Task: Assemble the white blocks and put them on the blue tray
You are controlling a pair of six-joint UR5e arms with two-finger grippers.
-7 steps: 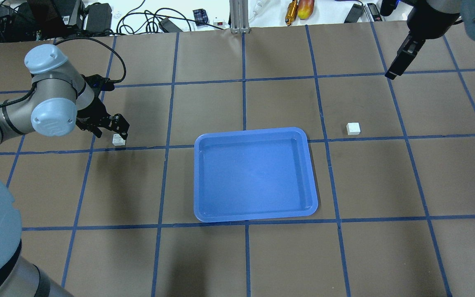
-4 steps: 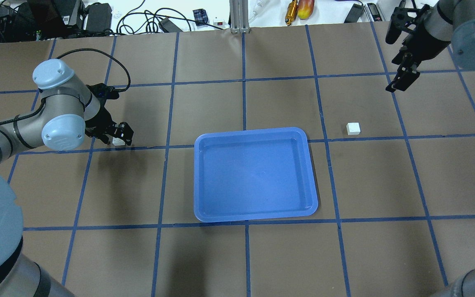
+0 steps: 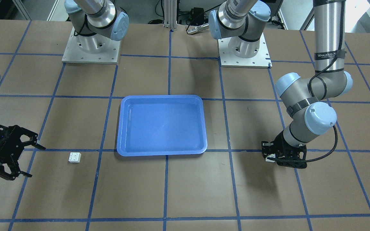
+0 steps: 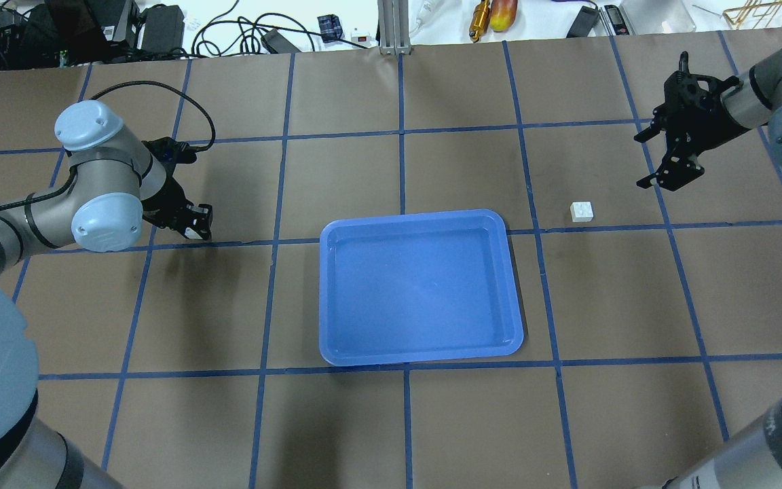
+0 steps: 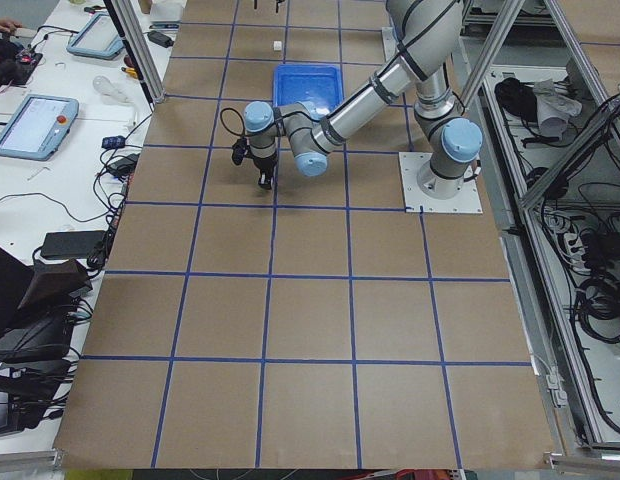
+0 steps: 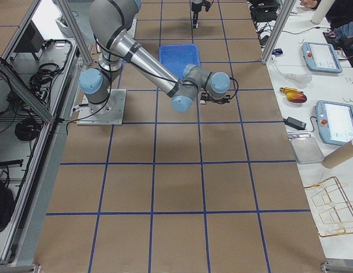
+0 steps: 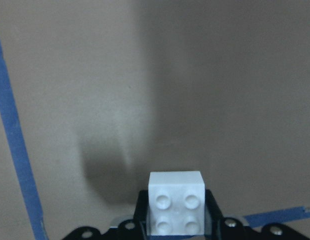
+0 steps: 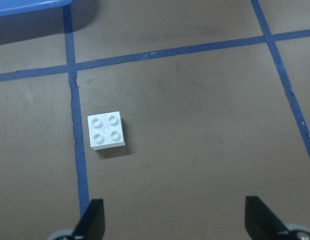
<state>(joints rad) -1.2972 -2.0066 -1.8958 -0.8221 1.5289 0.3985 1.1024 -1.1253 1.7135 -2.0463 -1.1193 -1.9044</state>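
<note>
One white block (image 7: 176,209) sits between the fingers of my left gripper (image 4: 195,224), which is shut on it at table level, left of the blue tray (image 4: 418,285). In the front-facing view this gripper (image 3: 273,155) is right of the tray (image 3: 161,125). The other white block (image 4: 582,212) lies studs up on the table right of the tray, and also shows in the front-facing view (image 3: 75,157) and the right wrist view (image 8: 107,130). My right gripper (image 4: 676,153) is open and empty, above and beyond that block, apart from it. The tray holds nothing.
Blue tape lines grid the brown table. Cables, tools and boxes (image 4: 262,30) lie beyond the far edge. The two arm bases (image 3: 90,48) stand on the robot's side of the tray.
My left gripper came down around the left block and shut on it. My right arm swung in and down toward the right block, with its jaws now spread open.
</note>
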